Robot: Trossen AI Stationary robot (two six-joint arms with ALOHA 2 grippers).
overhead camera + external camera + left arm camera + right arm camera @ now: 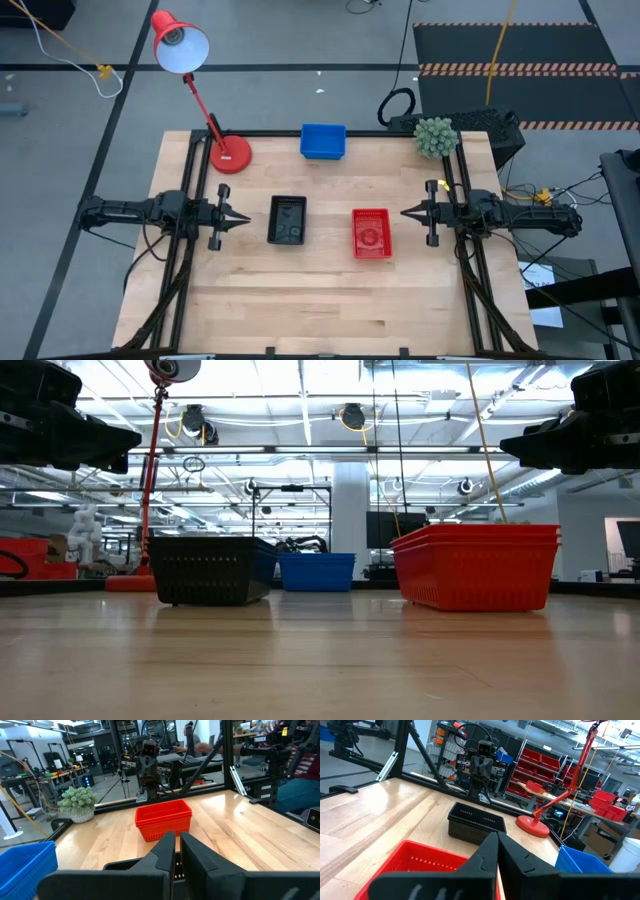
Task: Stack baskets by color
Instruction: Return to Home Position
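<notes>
Three baskets rest by their bottoms on the wooden table. The black basket (287, 220) is left of centre, and the red basket (371, 233) is right of centre. In the low view the red basket (475, 565) shows stacked rims. The blue basket (322, 141) is at the far edge. My left gripper (245, 218) hangs shut and level above the table, left of the black basket, pointing at it. My right gripper (405, 212) hangs shut and level, right of the red basket. Both grippers are clear of every basket.
A red desk lamp stands with its round base (230, 154) at the far left of the table. A small green plant (435, 136) sits at the far right corner. Bare wood (330, 310) lies between the baskets and the near edge.
</notes>
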